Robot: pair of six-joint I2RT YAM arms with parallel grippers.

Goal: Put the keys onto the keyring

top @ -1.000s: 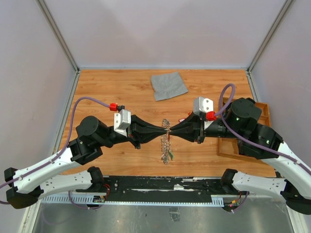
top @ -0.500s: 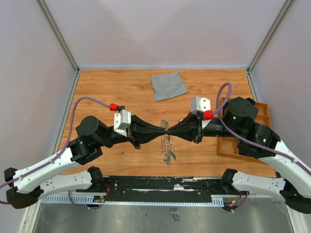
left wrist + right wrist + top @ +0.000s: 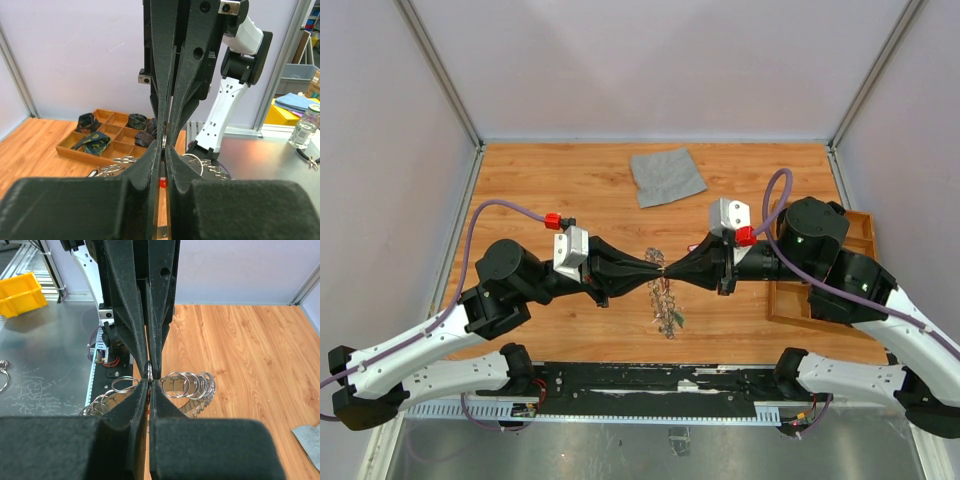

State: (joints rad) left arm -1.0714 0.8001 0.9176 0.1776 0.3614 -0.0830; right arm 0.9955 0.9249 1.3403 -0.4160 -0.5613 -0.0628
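The keyring (image 3: pixel 664 300), a silvery ring fringed with small split rings, hangs on edge above the table's middle. My left gripper (image 3: pixel 655 268) and right gripper (image 3: pixel 671 268) meet tip to tip at its top. Both are shut on its rim. The left wrist view shows the left gripper (image 3: pixel 164 145) pinching the metal rim, with a key's red tag (image 3: pixel 162 183) just beneath. In the right wrist view the right gripper (image 3: pixel 149 377) nips the same edge, and small rings (image 3: pixel 192 385) fan out beside it. A green tag (image 3: pixel 676 321) hangs low on the ring. The key blades are too small to make out.
A grey cloth (image 3: pixel 666 176) lies at the back centre. A wooden tray (image 3: pixel 782 305) of dark patterned cloths sits at the right, partly under the right arm; its compartments (image 3: pixel 107 140) show in the left wrist view. Side walls close in the table.
The right gripper has closed on the ring's top edge and its arm has edged slightly left. The hanging keyring has swung a little. The left arm has barely moved.
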